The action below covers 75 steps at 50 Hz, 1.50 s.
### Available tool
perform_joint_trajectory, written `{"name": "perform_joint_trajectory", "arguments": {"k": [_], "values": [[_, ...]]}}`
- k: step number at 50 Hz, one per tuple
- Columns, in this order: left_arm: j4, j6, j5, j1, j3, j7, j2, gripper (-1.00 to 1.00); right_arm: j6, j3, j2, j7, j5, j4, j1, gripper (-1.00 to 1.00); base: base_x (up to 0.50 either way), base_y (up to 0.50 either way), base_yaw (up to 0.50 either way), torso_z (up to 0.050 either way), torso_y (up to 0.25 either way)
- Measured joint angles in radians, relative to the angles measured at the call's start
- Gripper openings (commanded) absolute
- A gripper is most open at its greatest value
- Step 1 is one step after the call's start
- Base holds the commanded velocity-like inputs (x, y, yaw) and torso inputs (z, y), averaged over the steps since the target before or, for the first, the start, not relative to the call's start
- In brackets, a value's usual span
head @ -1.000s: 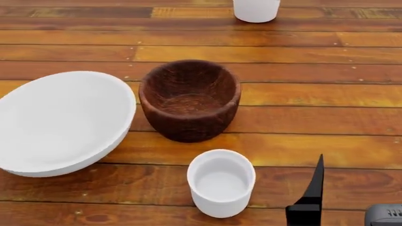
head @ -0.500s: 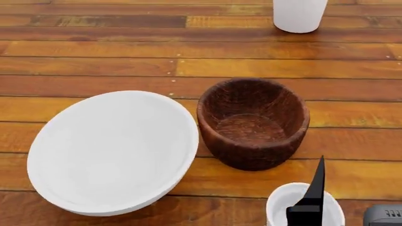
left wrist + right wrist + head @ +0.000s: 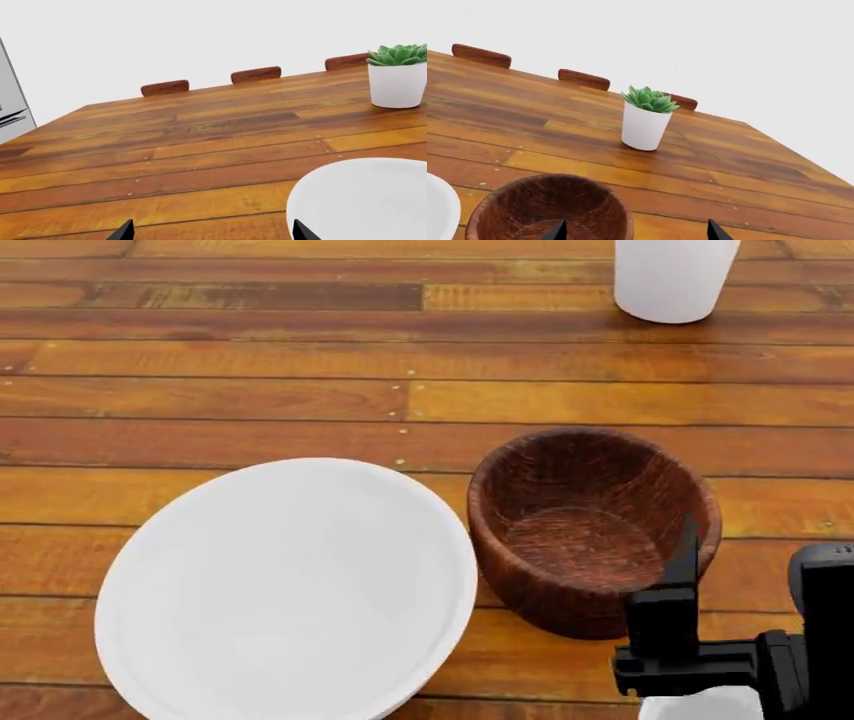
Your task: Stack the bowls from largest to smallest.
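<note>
The wide white bowl [image 3: 287, 590] sits at the front left of the wooden table [image 3: 267, 400]. The dark-brown wood-grain bowl [image 3: 594, 530] stands touching or nearly touching its right rim. Only a sliver of the small white bowl [image 3: 705, 707] shows at the bottom edge, under my right gripper [image 3: 721, 640]. In the right wrist view my right gripper [image 3: 635, 231] is open and empty, with the brown bowl [image 3: 547, 210] just ahead of its one finger. My left gripper [image 3: 211, 231] is open and empty, with the wide white bowl [image 3: 363, 200] beside one fingertip.
A white pot with a green succulent [image 3: 646, 120] stands behind the brown bowl; it also shows in the head view [image 3: 674, 275] and the left wrist view [image 3: 398, 75]. Chair backs [image 3: 165, 87] line the table's far edge. A grey appliance [image 3: 10, 105] stands beyond one corner.
The head view has shifted, so the bowls now lie further right and lower in it. The small white bowl has slid almost out at the bottom. My right gripper shows higher, in front of the brown bowl.
</note>
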Motion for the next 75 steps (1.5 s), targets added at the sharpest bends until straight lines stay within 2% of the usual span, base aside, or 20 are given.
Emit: {"name": "perform_joint_trajectory", "arguments": {"k": [10,17,26,36,46,52,57,75], "values": [[-0.003,0.007,-0.022,0.022,-0.039,0.005,-0.007,1.00,0.222,-0.203,0.000,-0.051,0.112,0.385,0.446,1.00,0.00,0.00,0.00,0.000,0.000],[-0.003,0.015,-0.032,0.042,-0.068,0.014,-0.009,1.00,0.301,-0.451,-0.024,-0.112,0.151,0.735,0.761,1.00,0.00,0.00,0.00,0.000,0.000],[-0.003,0.018,-0.037,0.039,-0.067,0.017,-0.008,1.00,0.311,-0.810,-0.117,-0.365,0.077,1.181,1.086,1.00,0.00,0.00,0.00,0.000,0.000],[-0.016,0.032,-0.039,0.065,-0.097,0.040,-0.006,1.00,0.219,-1.117,-0.240,-0.636,-0.060,1.591,1.265,1.00,0.00,0.00,0.00,0.000,0.000],[-0.023,0.042,-0.040,0.091,-0.121,0.058,-0.004,1.00,0.097,-1.294,-0.357,-0.790,-0.185,1.888,1.349,1.00,0.00,0.00,0.00,0.000,0.000],[-0.027,0.044,-0.048,0.101,-0.134,0.060,-0.005,1.00,0.036,-1.319,-0.419,-0.842,-0.241,2.019,1.349,1.00,0.00,0.00,0.00,0.000,0.000],[-0.032,0.045,-0.051,0.104,-0.138,0.059,-0.003,1.00,0.009,-1.275,-0.452,-0.864,-0.313,2.083,1.327,1.00,0.00,0.00,0.00,0.000,0.000],[-0.050,0.050,-0.036,0.102,-0.122,0.060,0.007,1.00,-0.028,-0.886,-0.507,-0.897,-0.702,2.165,1.213,1.00,0.00,0.00,0.00,0.000,0.000]]}}
